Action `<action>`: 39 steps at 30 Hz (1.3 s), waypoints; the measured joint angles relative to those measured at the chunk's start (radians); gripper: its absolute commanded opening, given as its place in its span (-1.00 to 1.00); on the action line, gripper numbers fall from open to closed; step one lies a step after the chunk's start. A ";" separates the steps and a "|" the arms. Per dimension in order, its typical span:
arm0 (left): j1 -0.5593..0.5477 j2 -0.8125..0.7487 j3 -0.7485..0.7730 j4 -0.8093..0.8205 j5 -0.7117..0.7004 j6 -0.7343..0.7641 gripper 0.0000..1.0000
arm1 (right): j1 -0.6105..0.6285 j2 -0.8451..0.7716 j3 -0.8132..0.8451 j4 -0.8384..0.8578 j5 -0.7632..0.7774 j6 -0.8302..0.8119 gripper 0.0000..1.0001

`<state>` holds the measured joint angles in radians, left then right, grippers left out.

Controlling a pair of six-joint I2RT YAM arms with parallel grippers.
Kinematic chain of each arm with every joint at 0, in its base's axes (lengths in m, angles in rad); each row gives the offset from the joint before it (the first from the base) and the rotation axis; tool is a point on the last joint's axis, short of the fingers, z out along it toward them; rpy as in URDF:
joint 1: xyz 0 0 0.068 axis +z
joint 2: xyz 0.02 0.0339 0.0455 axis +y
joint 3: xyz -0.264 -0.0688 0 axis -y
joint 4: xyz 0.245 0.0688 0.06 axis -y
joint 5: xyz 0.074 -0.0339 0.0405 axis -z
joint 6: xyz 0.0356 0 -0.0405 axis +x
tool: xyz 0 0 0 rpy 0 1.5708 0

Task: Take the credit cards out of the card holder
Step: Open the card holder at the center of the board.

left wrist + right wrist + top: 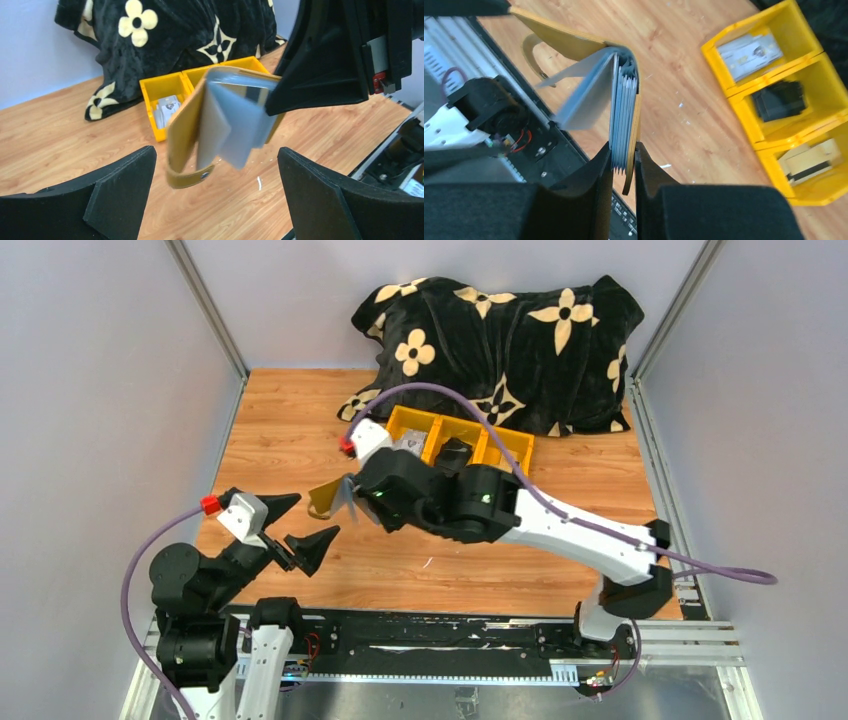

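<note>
The right gripper [624,156] is clamped on the wallet [569,42]. Its 2 fingers [596,185] pinch 1 yellow cover together with most of the grey sleeves [624,110], at the edge away from the spine. The wallet is held in the air above the table [290,440]. Its other cover swings open away from the fingers, with the snap tab [190,177] hanging at its lower end. 2 sleeves have fanned loose from the stack toward that open cover. Whether cards sit inside the sleeves cannot be told; the sleeves read as plain grey sheets.

The left gripper [216,151] has its jaws wide apart and holds nothing. It faces the wallet, which hangs just ahead of the fingertips [125,190] and between their lines. As far as the views show, it touches neither.

Past the right gripper, on the far side of the wallet, a yellow bin [724,60] with 3 compartments rests on the table. 1 compartment holds pale flat pieces [749,50], the middle 1 a black pouch [779,100], and the 3rd a beige item [809,160]. Behind the bin lies a black blanket [500,330] with cream flowers.
</note>
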<state>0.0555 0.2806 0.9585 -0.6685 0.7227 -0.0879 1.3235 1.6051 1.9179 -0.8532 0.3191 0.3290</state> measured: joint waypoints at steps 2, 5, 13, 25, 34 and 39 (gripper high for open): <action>0.000 -0.030 -0.019 0.000 -0.001 0.031 1.00 | 0.050 0.095 0.125 -0.043 0.093 -0.022 -1.00; 0.000 -0.072 -0.039 -0.005 -0.018 0.080 1.00 | 0.115 0.257 0.329 -0.119 0.252 -0.060 -1.00; 0.000 -0.087 -0.074 -0.012 -0.150 0.175 1.00 | 0.150 0.307 0.358 -0.148 0.332 -0.105 -1.00; 0.000 -0.084 -0.065 0.046 -0.191 0.171 1.00 | 0.140 -0.024 0.024 0.005 0.105 -0.135 -1.00; 0.000 0.002 0.033 0.040 0.031 0.046 0.91 | 0.109 -0.192 -0.157 0.132 -0.132 -0.166 -1.00; 0.000 0.061 0.085 0.008 0.192 0.025 0.51 | 0.083 -0.284 -0.246 0.190 -0.267 -0.179 -1.00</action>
<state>0.0555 0.3416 1.0439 -0.6601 0.9150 -0.0631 1.4063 1.3212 1.6714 -0.6628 0.0517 0.1501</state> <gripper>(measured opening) 0.879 0.207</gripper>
